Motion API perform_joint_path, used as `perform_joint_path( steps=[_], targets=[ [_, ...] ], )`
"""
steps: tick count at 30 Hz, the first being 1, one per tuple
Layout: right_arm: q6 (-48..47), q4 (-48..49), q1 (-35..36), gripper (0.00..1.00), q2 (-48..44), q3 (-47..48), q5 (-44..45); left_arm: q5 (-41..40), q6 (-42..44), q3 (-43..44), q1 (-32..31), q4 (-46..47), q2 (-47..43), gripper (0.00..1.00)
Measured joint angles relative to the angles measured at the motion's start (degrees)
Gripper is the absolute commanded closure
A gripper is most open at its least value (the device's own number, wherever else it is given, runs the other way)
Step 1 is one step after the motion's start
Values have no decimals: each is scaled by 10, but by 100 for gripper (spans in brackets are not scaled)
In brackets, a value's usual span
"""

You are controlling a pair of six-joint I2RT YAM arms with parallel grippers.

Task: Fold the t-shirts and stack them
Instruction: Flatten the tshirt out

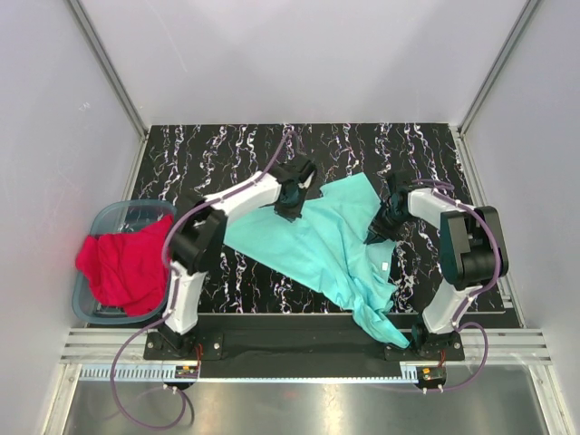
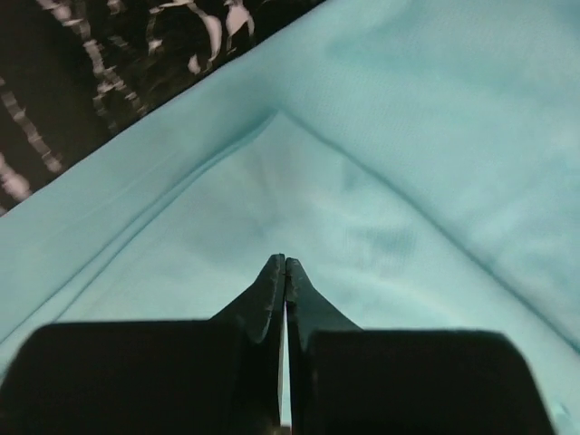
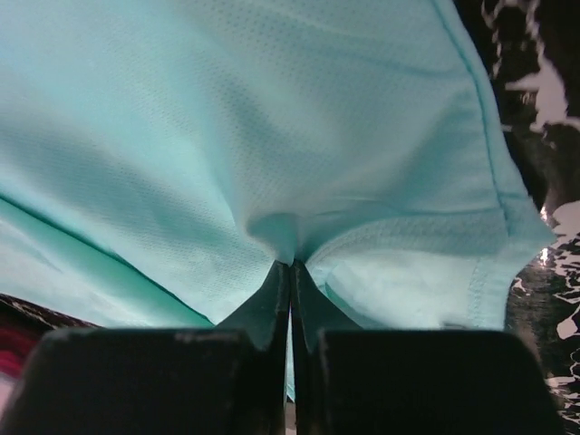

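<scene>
Mint-green t-shirt (image 1: 331,245) lies spread slantwise across the middle of the black marbled table (image 1: 227,154), between the two arms. Its near end trails past the front edge of the table beside the right arm's base. The red t-shirt (image 1: 122,267) sits bunched in a blue-grey tub (image 1: 111,216) at the table's left edge.

The left gripper (image 1: 292,201) is at the shirt's far left edge. Its fingers are pressed tip to tip on the cloth, with a thin line of green between them in its wrist view (image 2: 285,265). The right gripper (image 1: 379,231) is clamped on the shirt's right side, where the cloth puckers into the closed tips (image 3: 290,265). A stitched hem runs down just to their right.

Bare table lies behind the shirt up to the far wall, with a narrower strip between the shirt and the tub. Side walls stand close on both flanks.

The left arm covers part of the tub. Collar and sleeves cannot be told apart in the folds. Both wrist views are almost filled with green cloth.
</scene>
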Motion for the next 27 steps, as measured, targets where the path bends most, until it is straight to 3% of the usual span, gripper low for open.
perform_joint_path(
  steps=[2,3,6,9,13,16,22,25,27],
  targets=[
    [1,-4,0,100,4,21,12,-8,2,-31,0,4,-51,97],
    [0,-8,-1,100,8,36,17,-8,4,-41,0,4,-79,88],
    [-2,-11,-2,100,19,79,26,-5,14,-18,0,5,-131,28],
    [-7,-12,-3,100,19,93,28,-1,7,43,0,14,-111,18],
    [-10,-19,-5,100,19,92,30,2,-1,58,-1,19,-61,18],
    [-10,-21,-6,100,19,91,32,-2,-3,67,-2,7,-11,27],
    [-10,-21,-10,100,19,90,29,-9,-7,108,-2,-20,81,35],
    [-10,-22,-10,100,19,90,25,-13,-15,120,-2,-27,101,50],
    [-11,-23,-10,100,19,90,24,-21,-21,129,-2,-32,107,69]
  ],
)
